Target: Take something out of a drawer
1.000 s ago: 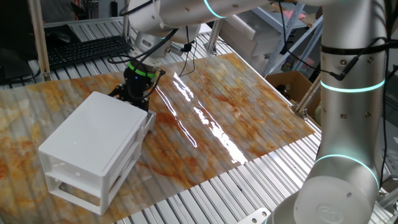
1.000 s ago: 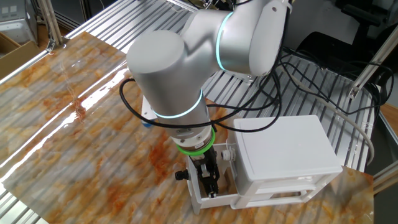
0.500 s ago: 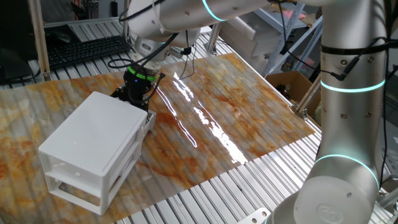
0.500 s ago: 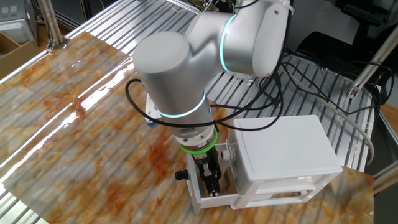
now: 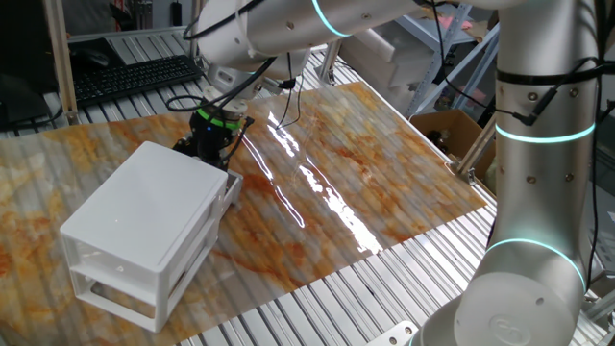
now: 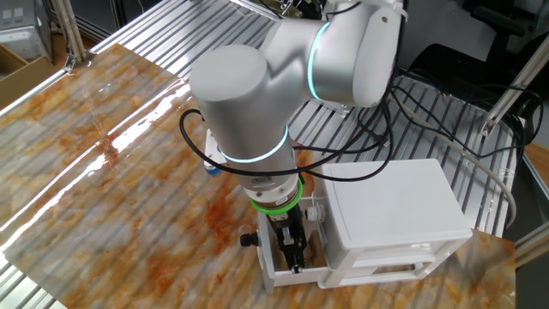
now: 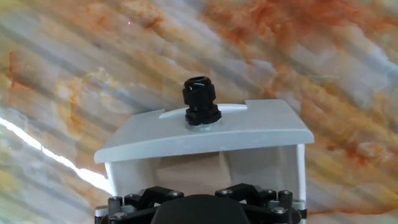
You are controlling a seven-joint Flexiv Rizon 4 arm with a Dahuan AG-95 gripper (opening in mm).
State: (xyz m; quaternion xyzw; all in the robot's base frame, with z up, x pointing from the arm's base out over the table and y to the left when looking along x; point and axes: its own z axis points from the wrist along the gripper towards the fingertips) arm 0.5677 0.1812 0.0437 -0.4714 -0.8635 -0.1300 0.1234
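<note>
Gripper [image 6: 294, 257] is down in the open drawer [image 7: 205, 127] right over the block [image 7: 189, 174] (can't tell how wide the fingers are), so I'd lift straight up, clear of the walls.

The arm [image 6: 257, 94] is built of bulky silver-grey segments ringed with glowing cyan bands. A green collar [image 6: 276, 200] is fitted above the black gripper [image 6: 292, 253]. Black cables [image 6: 360, 163] are looped alongside.
</note>
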